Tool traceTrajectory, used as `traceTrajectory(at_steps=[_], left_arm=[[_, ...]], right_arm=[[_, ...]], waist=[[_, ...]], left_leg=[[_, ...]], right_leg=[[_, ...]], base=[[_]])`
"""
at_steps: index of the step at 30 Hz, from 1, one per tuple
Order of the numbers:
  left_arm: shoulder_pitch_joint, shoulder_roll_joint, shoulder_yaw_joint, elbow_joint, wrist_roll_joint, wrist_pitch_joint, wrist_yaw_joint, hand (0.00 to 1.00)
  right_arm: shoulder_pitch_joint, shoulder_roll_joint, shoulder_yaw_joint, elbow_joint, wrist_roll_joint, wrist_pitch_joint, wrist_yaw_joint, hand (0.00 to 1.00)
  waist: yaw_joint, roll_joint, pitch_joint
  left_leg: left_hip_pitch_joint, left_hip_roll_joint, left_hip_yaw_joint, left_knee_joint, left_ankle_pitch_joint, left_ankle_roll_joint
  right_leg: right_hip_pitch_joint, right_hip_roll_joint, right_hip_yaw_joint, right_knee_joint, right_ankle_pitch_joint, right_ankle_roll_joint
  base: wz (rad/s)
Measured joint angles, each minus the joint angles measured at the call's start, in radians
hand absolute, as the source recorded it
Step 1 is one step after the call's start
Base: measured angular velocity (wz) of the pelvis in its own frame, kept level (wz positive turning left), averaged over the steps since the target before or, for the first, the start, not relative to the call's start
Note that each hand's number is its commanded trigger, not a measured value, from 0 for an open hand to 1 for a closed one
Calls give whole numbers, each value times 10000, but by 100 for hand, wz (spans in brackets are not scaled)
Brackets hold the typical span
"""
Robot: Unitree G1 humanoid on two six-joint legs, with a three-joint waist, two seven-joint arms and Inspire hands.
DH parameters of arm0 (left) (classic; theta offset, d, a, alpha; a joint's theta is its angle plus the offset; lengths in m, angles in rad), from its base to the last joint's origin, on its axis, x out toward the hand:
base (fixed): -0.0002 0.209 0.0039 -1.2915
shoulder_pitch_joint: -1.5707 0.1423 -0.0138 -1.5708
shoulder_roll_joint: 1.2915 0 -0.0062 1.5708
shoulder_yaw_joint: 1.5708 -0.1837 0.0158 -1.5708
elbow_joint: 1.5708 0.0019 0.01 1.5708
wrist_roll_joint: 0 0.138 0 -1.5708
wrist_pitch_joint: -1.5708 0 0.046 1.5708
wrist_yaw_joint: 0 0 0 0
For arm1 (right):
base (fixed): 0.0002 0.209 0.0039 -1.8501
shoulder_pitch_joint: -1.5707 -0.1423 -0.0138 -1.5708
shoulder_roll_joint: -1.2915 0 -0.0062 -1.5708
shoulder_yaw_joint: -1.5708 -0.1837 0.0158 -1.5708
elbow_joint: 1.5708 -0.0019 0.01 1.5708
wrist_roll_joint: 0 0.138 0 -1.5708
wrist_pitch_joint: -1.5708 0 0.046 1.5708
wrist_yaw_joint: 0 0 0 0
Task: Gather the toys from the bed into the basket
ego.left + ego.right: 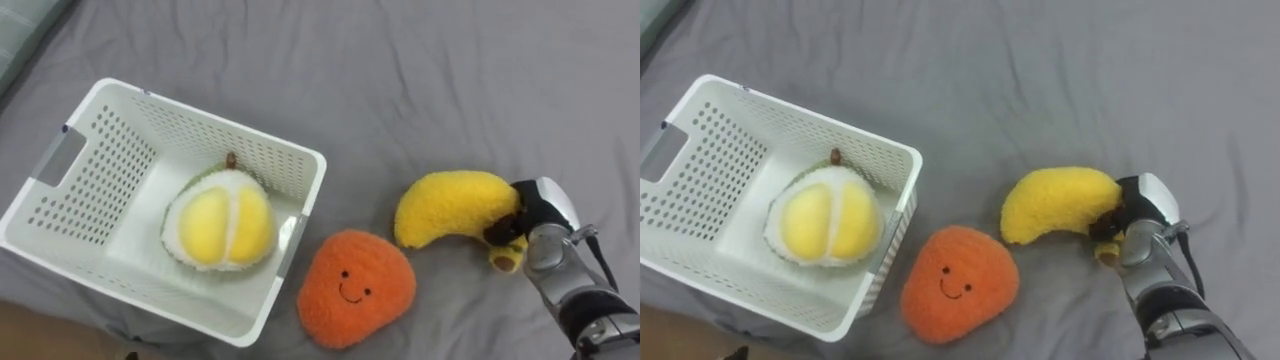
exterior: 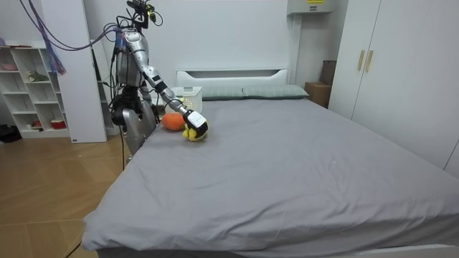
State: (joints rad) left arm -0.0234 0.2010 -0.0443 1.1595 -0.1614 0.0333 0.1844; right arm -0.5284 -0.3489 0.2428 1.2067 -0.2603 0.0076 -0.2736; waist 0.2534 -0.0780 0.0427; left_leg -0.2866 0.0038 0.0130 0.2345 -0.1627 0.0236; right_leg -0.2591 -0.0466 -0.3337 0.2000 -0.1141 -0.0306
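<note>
Your right hand (image 1: pixel 540 215) comes in from the lower right and its dark fingers (image 1: pixel 503 228) are curled round the narrow end of the yellow banana plush (image 1: pixel 450 205), so the grip is still closing on that toy. The banana lies curved on the grey bed sheet (image 1: pixel 420 80), its fat end pointing toward the basket. Just beside it, nearer to you, sits the orange plush (image 1: pixel 355 288) with a smiling face; it is not in either hand and almost touches the corner of the white perforated basket (image 1: pixel 100 170). Inside the basket you have a durian plush (image 1: pixel 220 222), pale yellow segments up, resting against the wall closest to the orange toy. In the room view you stand at the side of the bed (image 2: pixel 287 165) near its pillows (image 2: pixel 265 91), with the right arm stretched down over the mattress.
</note>
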Motion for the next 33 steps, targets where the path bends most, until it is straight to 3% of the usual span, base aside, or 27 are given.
traceTrajectory(at_steps=[6,8,10,11,17,19,24,29,33], left_arm=[[212,43,0,-19,-5,-2,0,0],[364,49,17,-94,15,1,0,0],[579,59,67,-292,308,15,-5,0],[624,61,114,-351,445,19,-5,0],[849,47,430,-435,433,32,-4,0],[1184,32,432,-636,435,31,-2,0],[1526,-113,636,-828,449,56,-11,0],[1557,-278,993,-760,453,257,-19,0],[1578,-291,1024,-768,456,300,-16,0]], right_arm=[[83,-85,-1,-580,-271,5,25,100],[282,-86,-60,-1221,-395,2,45,100],[486,-86,-268,-2061,-635,61,181,100],[522,-88,-298,-2284,-630,62,200,100],[1585,-105,-337,-4513,-658,77,382,100],[2039,-104,-491,-5220,-711,95,391,100],[2414,-105,-728,-6619,-726,167,614,100],[2631,-104,-907,-7998,-800,319,904,100],[2631,-104,-1088,-8911,-498,381,1132,100]], waist=[[-231,-5,-28],[-378,-4,-83],[-571,-19,-234],[-603,-39,-267],[-878,-152,-378],[-930,-202,-423],[-1097,-152,-409],[-1154,-3,-385],[-1168,-4,-387]], left_leg=[[212,-9,64,7,19,31],[393,-9,97,-10,19,31],[598,-8,157,-42,19,31],[656,-3,174,-59,21,34],[1841,-30,427,-438,34,55],[2102,-35,435,-492,29,61],[2461,-17,548,-605,26,61],[2867,-25,549,-793,25,58],[3077,-43,526,-887,23,56]], right_leg=[[177,-31,78,34,0,1],[355,-29,82,14,0,1],[526,-29,124,25,-2,4],[554,-25,173,26,-3,5],[1533,-30,430,-73,-113,64],[1825,-21,437,-163,-112,73],[2050,18,570,-161,-109,76],[2387,24,582,-174,-183,119],[2630,25,538,-268,-226,138]], base=[[-2],[0],[-5],[-16],[-10],[-3],[-8],[0],[4]])
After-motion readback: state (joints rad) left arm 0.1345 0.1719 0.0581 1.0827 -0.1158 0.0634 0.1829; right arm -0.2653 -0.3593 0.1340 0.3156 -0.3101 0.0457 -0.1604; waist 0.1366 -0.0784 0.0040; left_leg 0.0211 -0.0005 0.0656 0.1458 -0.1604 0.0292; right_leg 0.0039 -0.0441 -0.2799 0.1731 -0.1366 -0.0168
